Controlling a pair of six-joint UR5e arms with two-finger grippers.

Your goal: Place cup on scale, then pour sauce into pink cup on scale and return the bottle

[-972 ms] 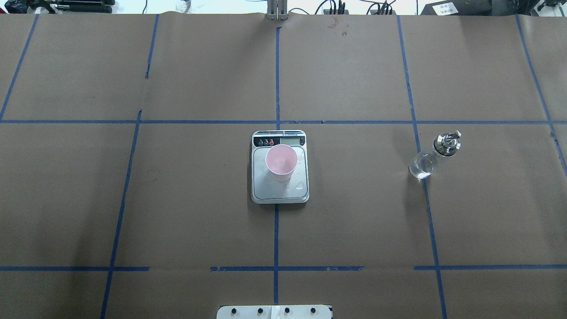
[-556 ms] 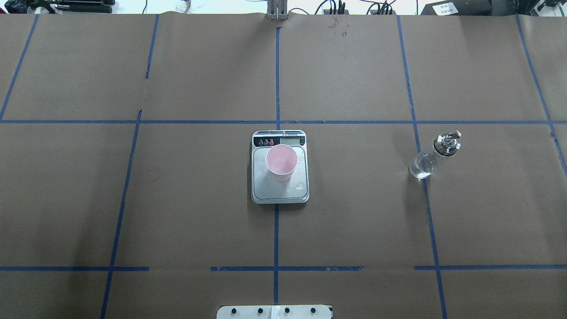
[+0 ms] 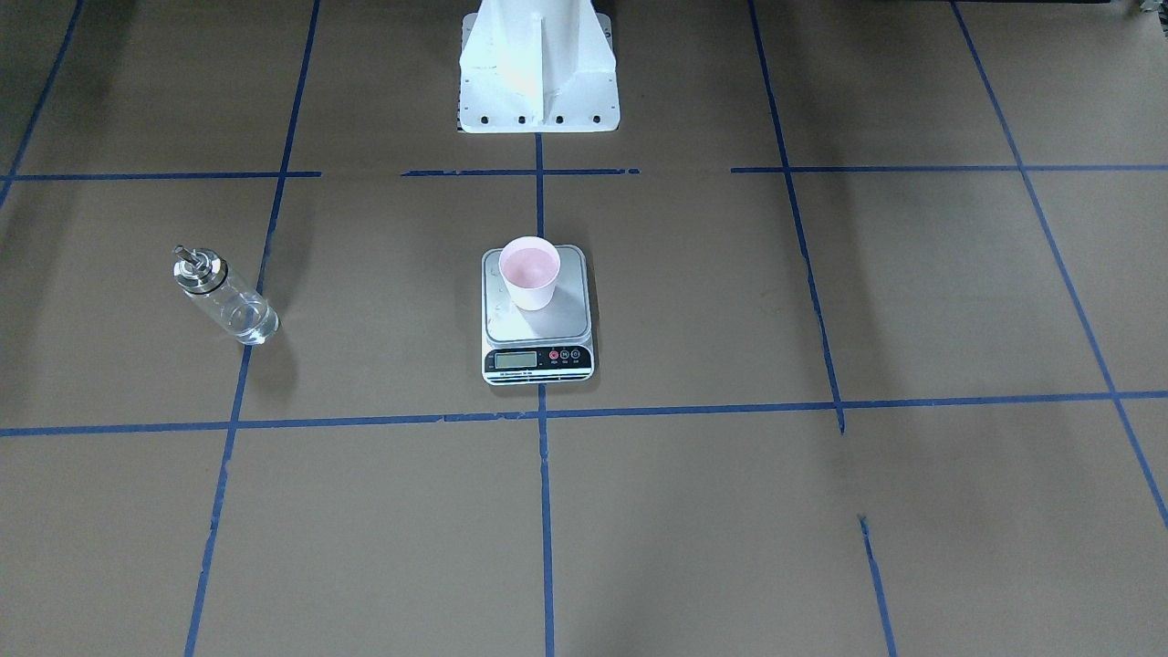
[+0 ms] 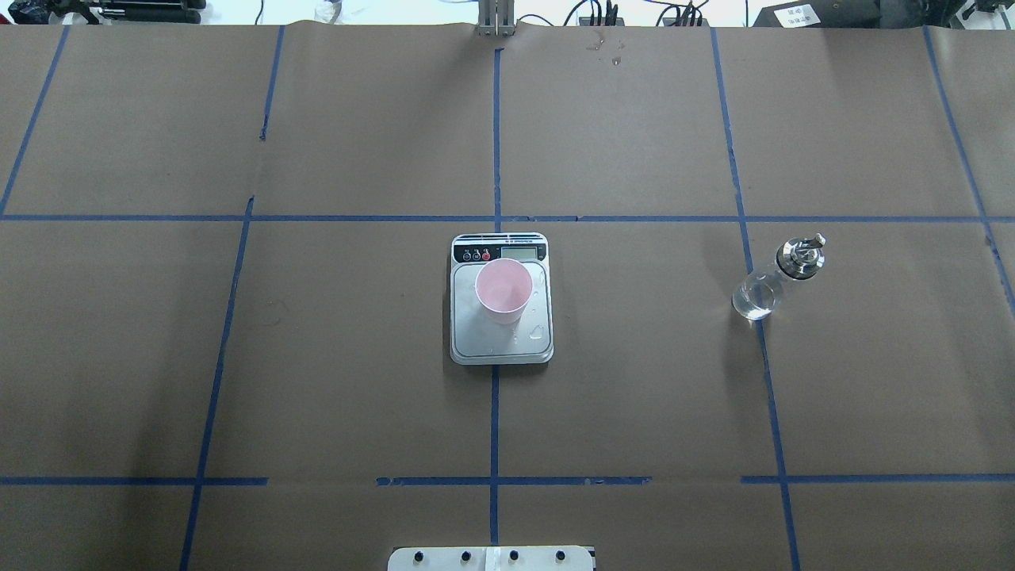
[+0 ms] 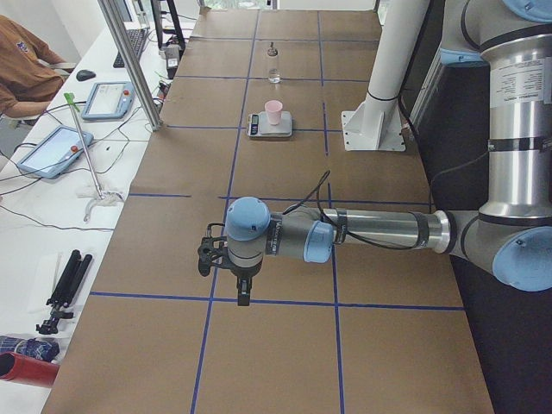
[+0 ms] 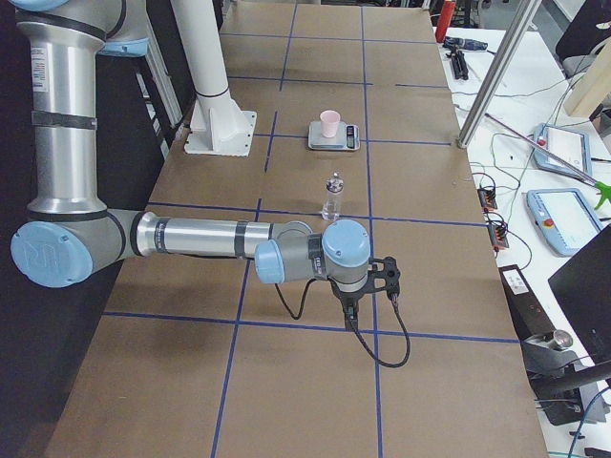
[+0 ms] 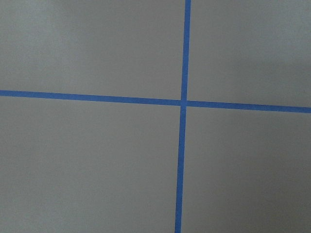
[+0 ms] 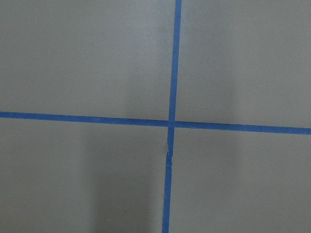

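Observation:
The pale pink cup [image 4: 503,289] [image 3: 530,265] stands upright on the silver scale [image 4: 501,342] [image 3: 538,359] at the table's middle. A few clear drops lie on the platform beside it. The glass bottle [image 4: 773,279] [image 3: 224,299] with its metal spout stands alone on the robot's right, with clear sauce [image 4: 752,302] low inside. Both arms are far from these things. My left gripper [image 5: 243,297] and right gripper [image 6: 349,310] hang over bare table at opposite ends. I cannot tell whether either is open or shut.
The robot's white pedestal [image 3: 537,64] stands behind the scale. Blue tape lines grid the brown table cover. Past the far edge are an aluminium post [image 5: 129,60], tablets [image 5: 108,99] and cables. A person [image 5: 21,60] sits there.

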